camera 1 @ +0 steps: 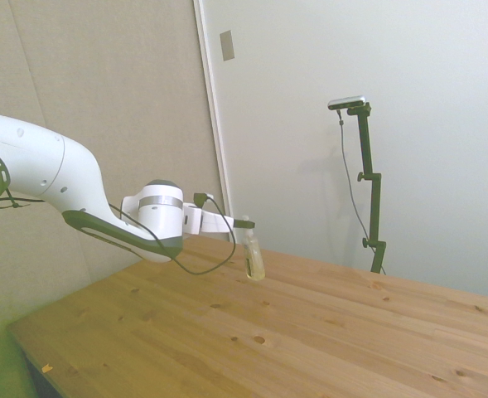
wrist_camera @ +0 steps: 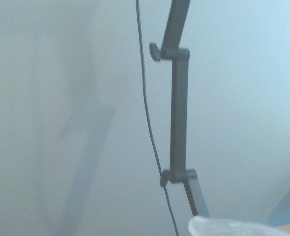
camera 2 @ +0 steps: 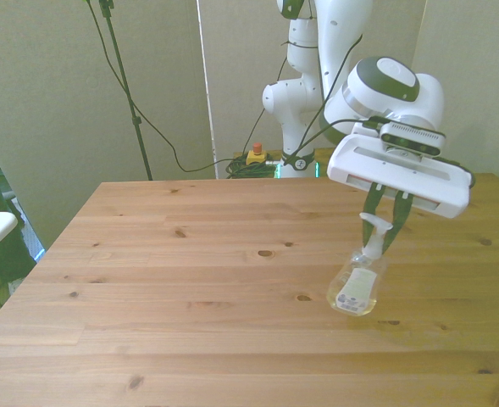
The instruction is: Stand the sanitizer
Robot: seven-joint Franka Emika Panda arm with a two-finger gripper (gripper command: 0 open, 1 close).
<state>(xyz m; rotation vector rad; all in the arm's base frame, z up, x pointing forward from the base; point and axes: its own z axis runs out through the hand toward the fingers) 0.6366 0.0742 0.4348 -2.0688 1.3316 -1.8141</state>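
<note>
gripper point(camera 2: 383, 227) is pinching the sanitizer point(camera 2: 357, 288) at its white pump | bottle is hanging right of centre in the front view, base in the air above the table point(camera 2: 190, 280) | long axis is running near-upright, slightly tilted, directly below the fingers

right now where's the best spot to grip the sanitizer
Around the narrow neck under the white pump, coming in level from the robot's side. The sanitizer is about upright with its base in the air above the table, and the gripper is already closed there; the neck is slimmer than the rounded body.
</note>
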